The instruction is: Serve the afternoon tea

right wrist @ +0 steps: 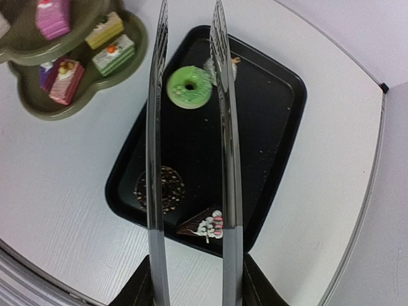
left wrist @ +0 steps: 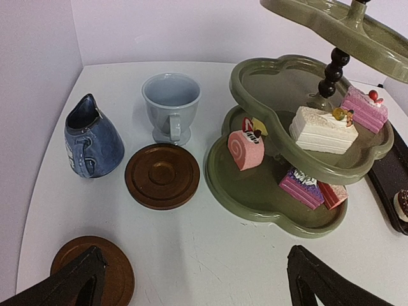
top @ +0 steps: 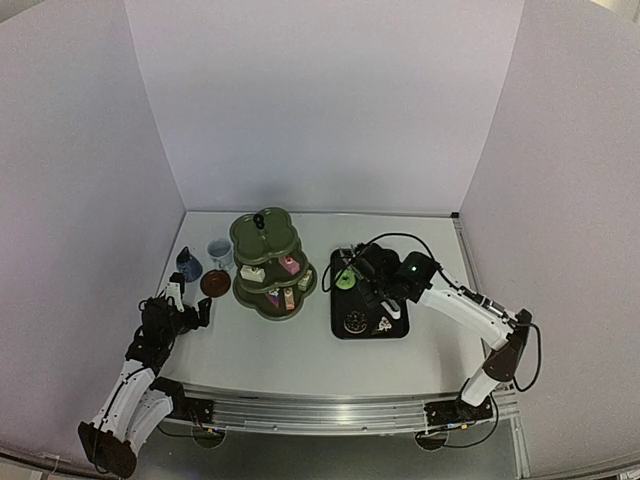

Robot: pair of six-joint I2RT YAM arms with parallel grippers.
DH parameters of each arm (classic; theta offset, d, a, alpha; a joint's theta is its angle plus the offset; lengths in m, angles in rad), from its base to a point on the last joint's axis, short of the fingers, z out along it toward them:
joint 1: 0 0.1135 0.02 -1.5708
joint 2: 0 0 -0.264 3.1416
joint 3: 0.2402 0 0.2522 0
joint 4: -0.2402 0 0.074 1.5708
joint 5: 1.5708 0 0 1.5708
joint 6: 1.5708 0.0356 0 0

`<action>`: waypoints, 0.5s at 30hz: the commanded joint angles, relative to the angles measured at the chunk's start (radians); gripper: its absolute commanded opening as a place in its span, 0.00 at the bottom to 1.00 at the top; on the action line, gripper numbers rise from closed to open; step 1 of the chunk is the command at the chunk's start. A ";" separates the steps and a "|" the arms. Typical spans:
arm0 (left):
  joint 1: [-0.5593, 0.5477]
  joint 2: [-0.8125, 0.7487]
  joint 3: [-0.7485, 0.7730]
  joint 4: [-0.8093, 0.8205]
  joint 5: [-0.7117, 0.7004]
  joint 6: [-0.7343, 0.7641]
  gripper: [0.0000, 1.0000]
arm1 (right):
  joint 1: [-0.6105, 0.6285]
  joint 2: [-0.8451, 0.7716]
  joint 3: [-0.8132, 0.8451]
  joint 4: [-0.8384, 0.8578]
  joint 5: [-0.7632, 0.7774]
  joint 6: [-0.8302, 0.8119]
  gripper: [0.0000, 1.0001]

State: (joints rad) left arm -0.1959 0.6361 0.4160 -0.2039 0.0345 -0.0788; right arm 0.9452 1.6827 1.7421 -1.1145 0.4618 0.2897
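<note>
The olive-green three-tier stand (top: 272,262) holds several small cakes, among them a pink roll (left wrist: 246,150) and a white slice (left wrist: 320,129). The dark-blue jug (left wrist: 92,137), the pale cup (left wrist: 171,102) and a brown saucer (left wrist: 162,175) stand left of the stand. A second saucer (left wrist: 111,268) lies partly under one finger of my left gripper (left wrist: 197,280), which is open and empty above the table. My right gripper (right wrist: 194,290) is shut on the tongs (right wrist: 156,127). Their arms stand apart over the tray, on either side of a green ring cake (right wrist: 189,87).
The black tray (right wrist: 274,127) also holds a chocolate ring (right wrist: 160,189), a chocolate wedge (right wrist: 203,224) and a pale cake half hidden behind the right tong arm. White walls close in the table on three sides. The table's near edge has a metal rail (top: 320,405).
</note>
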 commanded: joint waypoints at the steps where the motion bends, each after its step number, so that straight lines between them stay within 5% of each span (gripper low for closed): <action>1: 0.005 0.006 -0.013 0.039 0.018 -0.004 0.99 | -0.073 -0.032 -0.035 0.027 -0.026 0.041 0.37; 15: 0.008 0.005 -0.015 0.036 0.013 0.001 0.99 | -0.175 0.121 -0.075 0.090 -0.217 0.088 0.39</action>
State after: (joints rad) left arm -0.1951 0.6361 0.4160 -0.2028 0.0341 -0.0784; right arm 0.7742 1.7658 1.6803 -1.0829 0.3137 0.3182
